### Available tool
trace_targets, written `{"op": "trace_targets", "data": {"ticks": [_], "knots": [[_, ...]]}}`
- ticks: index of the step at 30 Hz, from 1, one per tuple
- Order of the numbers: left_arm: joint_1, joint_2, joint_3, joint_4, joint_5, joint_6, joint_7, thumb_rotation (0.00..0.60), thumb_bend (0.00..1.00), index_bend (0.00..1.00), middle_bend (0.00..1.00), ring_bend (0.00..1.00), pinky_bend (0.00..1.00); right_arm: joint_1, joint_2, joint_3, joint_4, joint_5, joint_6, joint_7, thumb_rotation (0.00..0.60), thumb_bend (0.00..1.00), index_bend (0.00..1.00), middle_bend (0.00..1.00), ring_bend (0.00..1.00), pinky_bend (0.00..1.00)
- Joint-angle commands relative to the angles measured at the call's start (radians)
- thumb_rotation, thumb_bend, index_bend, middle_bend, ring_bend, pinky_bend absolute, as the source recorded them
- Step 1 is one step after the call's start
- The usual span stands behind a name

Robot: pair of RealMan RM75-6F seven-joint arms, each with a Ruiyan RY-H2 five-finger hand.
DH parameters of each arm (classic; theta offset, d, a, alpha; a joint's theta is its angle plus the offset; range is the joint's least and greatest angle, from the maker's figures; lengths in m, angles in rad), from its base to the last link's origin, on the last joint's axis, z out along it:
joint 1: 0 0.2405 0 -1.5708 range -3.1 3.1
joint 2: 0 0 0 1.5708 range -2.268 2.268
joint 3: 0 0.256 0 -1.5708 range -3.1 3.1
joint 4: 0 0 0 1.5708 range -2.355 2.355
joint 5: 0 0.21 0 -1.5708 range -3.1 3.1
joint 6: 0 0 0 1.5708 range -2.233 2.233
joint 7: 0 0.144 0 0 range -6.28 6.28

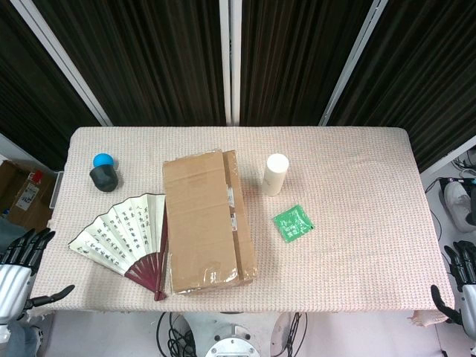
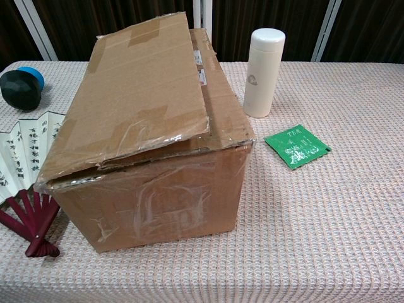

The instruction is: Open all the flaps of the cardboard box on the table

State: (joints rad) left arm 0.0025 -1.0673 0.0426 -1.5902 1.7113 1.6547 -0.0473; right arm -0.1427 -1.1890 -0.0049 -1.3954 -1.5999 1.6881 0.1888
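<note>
Cardboard box (image 1: 209, 222) mid-table, flaps down, top flap edge slightly lifted at near end. Long axis runs away from robot. Left hand (image 1: 16, 262) at table's near-left corner, fingers apart, empty; box lies fwd and to its right, past paper fan (image 1: 123, 238). Right hand (image 1: 462, 286) off near-right edge, fingers apart, empty; box fwd-left, farther. Left hand nearer.

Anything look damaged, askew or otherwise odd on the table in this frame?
The cardboard box looks worn: torn tape remnants on its top and front, and its top flap sits slightly lifted and askew over the one beneath. The folding fan, bottle and tea packet look normal.
</note>
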Motion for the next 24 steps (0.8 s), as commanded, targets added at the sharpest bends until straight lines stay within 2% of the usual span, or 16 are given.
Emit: {"op": "trace_targets", "data": {"ticks": [1, 11, 15, 20, 24], "knots": [[0.001, 0.003, -0.002, -0.001, -0.002, 0.004, 0.0, 0.395, 0.0, 0.09, 0.09, 0.03, 0.14, 0.0, 0.0, -0.001, 0.001, -0.001, 0.001, 0.0, 0.6, 0.32, 0.0, 0.0, 0.0, 0.0], [0.011, 0.011, -0.002, -0.01, 0.005, 0.023, 0.003, 0.397, 0.0, 0.09, 0.09, 0.03, 0.14, -0.009, -0.005, -0.007, 0.018, -0.007, 0.01, 0.015, 0.6, 0.32, 0.0, 0.0, 0.0, 0.0], [0.007, 0.021, -0.007, -0.023, 0.016, 0.032, 0.005, 0.42, 0.0, 0.09, 0.09, 0.03, 0.14, -0.014, -0.004, -0.007, 0.023, -0.009, 0.021, 0.025, 0.6, 0.32, 0.0, 0.0, 0.0, 0.0], [-0.026, 0.063, -0.031, -0.075, 0.032, 0.028, -0.026, 0.431, 0.0, 0.09, 0.09, 0.03, 0.14, -0.011, 0.003, -0.002, 0.017, -0.006, 0.018, 0.026, 0.6, 0.32, 0.0, 0.0, 0.0, 0.0], [-0.087, 0.116, -0.07, -0.156, 0.034, -0.014, -0.067, 0.452, 0.0, 0.09, 0.09, 0.03, 0.14, 0.0, 0.006, 0.001, 0.002, -0.003, 0.0, 0.014, 0.6, 0.32, 0.0, 0.0, 0.0, 0.0]]}}
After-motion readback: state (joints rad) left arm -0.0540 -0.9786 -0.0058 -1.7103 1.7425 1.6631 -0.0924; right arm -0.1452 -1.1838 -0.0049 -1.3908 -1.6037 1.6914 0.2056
